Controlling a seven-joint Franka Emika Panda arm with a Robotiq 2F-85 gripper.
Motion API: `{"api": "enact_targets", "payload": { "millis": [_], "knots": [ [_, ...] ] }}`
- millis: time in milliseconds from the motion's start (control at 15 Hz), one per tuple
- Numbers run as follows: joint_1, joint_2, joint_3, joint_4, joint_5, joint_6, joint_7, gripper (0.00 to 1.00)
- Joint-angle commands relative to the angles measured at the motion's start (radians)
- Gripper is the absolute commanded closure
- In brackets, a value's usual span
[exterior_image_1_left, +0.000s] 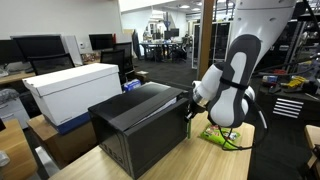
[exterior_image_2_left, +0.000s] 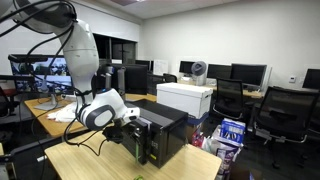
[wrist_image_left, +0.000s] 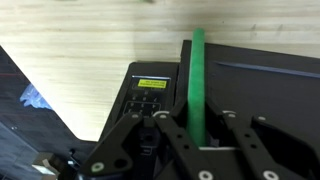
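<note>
In the wrist view, bare table (wrist_image_left: 70, 45) lies left of the black microwave (wrist_image_left: 265, 95), which sits at a slant with one corner jutting toward the upper left. On the microwave's left part is its control panel (wrist_image_left: 148, 98), a yellow sticker above a dark keypad whose keys are too small to read. Just right of the panel runs the green handle (wrist_image_left: 198, 70), a narrow bar on the microwave's front. Its long axis goes straight up and down this picture, the far end pointing at the top edge and the near end sinking between the fingers. The gripper (wrist_image_left: 196, 128) straddles that near end, jaws drawn in close on either side. Whether the pads press the bar I cannot tell, as the linkages crowd the spot. Right of the handle, the microwave's dark door (wrist_image_left: 262, 70) is cut off by the frame. In an exterior view, a white box (exterior_image_1_left: 72, 90) stands left of and behind the microwave (exterior_image_1_left: 135, 125). The gripper (exterior_image_1_left: 188, 104) meets the microwave's right end, partly hiding the handle, and the white arm (exterior_image_1_left: 230, 85) stands right of it.
</note>
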Motion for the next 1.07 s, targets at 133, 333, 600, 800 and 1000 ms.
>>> {"api": "enact_targets", "payload": {
  "millis": [133, 333, 600, 800, 1000],
  "knots": [
    [0.105, -0.002, -0.037, -0.196, 0.098, 0.012, -0.016, 0.93],
    [0.101, -0.035, -0.006, -0.264, 0.086, -0.023, -0.002, 0.48],
    [0.177, -0.024, -0.021, -0.399, 0.075, -0.120, -0.058, 0.19],
    [0.271, -0.053, -0.091, -0.450, 0.092, -0.171, -0.071, 0.00],
    [0.315, -0.152, -0.138, -0.492, 0.100, -0.198, -0.051, 0.00]
  ]
}}
